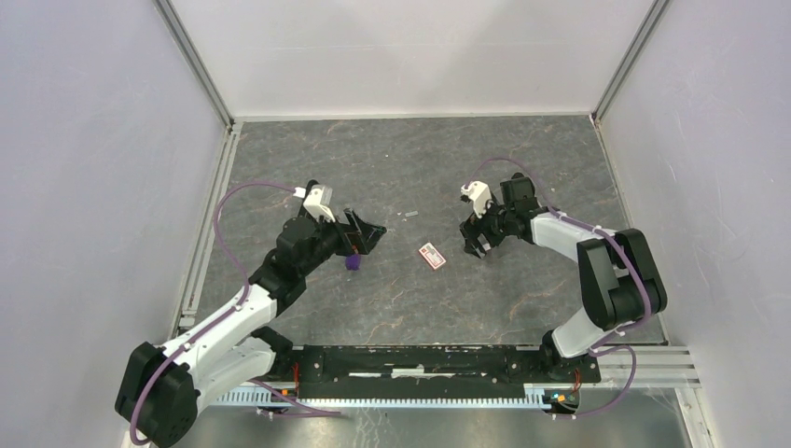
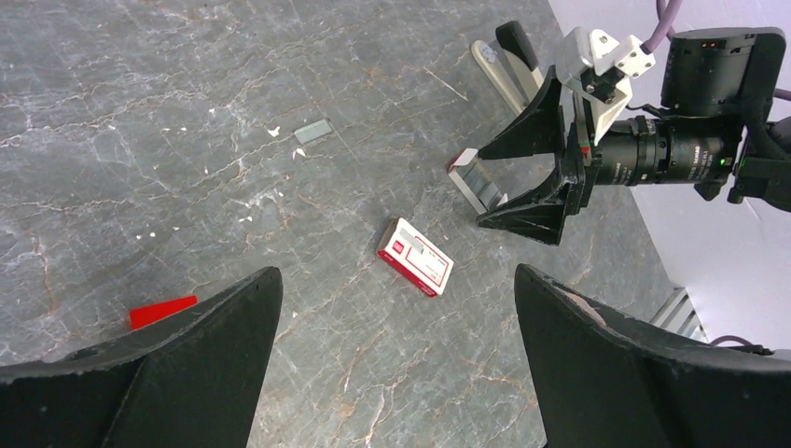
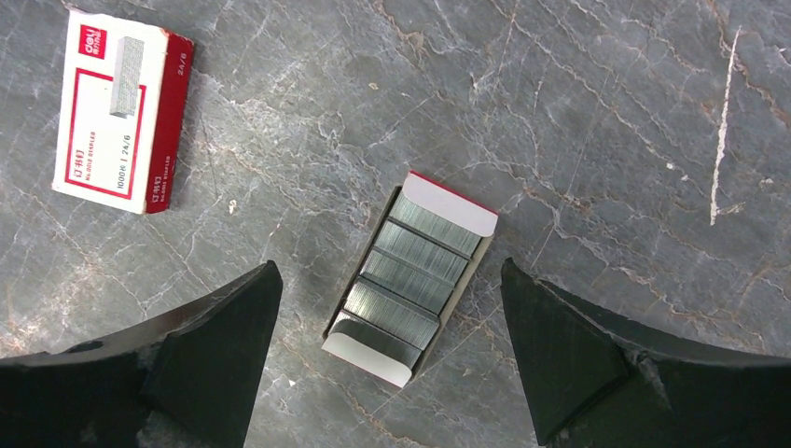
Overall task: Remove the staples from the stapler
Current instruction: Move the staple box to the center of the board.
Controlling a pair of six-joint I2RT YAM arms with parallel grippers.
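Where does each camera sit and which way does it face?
Top external: fixed above and behind the bases, looking down on the table; shows both arms, left pincer, right pincer.
Left wrist: on the left arm, looking low across the table at the right pincer; own fingers at bottom.
Right wrist: on the right arm, looking straight down at the open staple tray; own fingers at bottom.
Shared: the red-and-white box appears in all three.

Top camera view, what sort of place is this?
Probably a lab robot test cell, not an office: plain white panel walls in aluminium framing, a grey stone-look table, and a left arm and right arm bolted at its near edge.
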